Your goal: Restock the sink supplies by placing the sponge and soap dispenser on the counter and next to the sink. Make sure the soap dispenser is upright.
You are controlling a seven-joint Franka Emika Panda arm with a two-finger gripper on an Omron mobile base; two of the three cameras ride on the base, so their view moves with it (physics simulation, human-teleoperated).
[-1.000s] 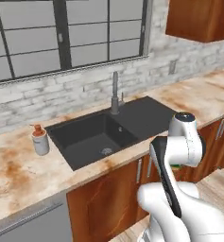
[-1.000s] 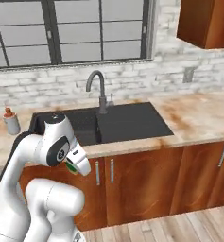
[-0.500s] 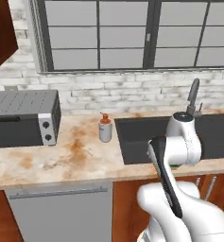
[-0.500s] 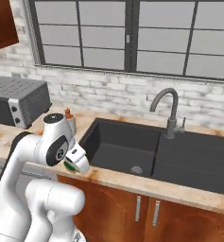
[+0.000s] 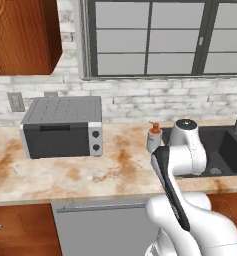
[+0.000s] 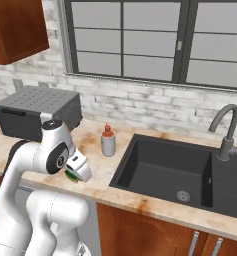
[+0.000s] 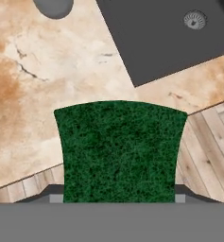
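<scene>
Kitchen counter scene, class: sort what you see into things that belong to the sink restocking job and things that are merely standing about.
Part of the job:
- sponge, held in the gripper
- soap dispenser, upright left of the sink
- sink
- counter

Merely standing about:
- toaster oven
- faucet
- wall outlet

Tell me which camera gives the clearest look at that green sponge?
The hand view: the sponge sits large in the foreground, its rough dark green face plain to see, above the counter edge. The right base view catches just a green sliver under the robot's wrist.
</scene>
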